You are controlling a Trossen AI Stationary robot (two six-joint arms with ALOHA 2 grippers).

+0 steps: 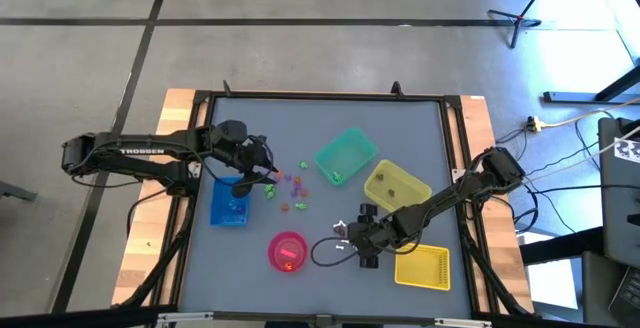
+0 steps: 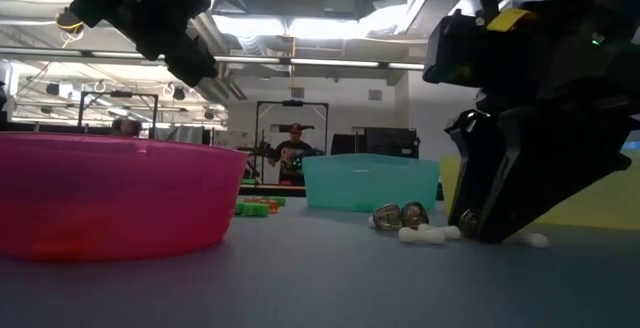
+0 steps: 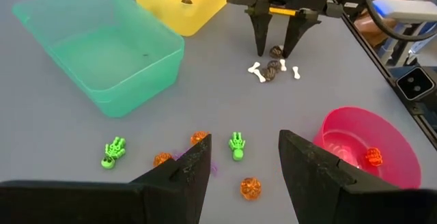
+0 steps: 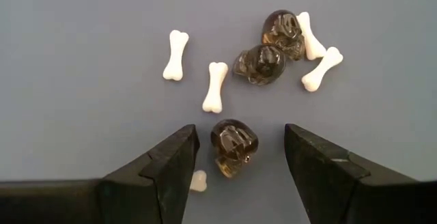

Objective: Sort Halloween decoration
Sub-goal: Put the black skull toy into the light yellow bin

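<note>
Fingers (image 4: pixel 171 166) of right gripper (image 4: pixel 239 157) straddle dark skull (image 4: pixel 233 146), untouched.

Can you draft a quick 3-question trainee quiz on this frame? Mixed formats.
1. True or false: the right tool has its jaws open astride a dark grey skull on the table.
2. Which container holds an orange trinket? A) green bin B) pink bowl C) blue bin
3. Fill in: the small white pieces lying beside the skulls are shaped like ____.

Key
1. True. It is not yet gripped.
2. B, the pink bowl.
3. Bones.
</note>
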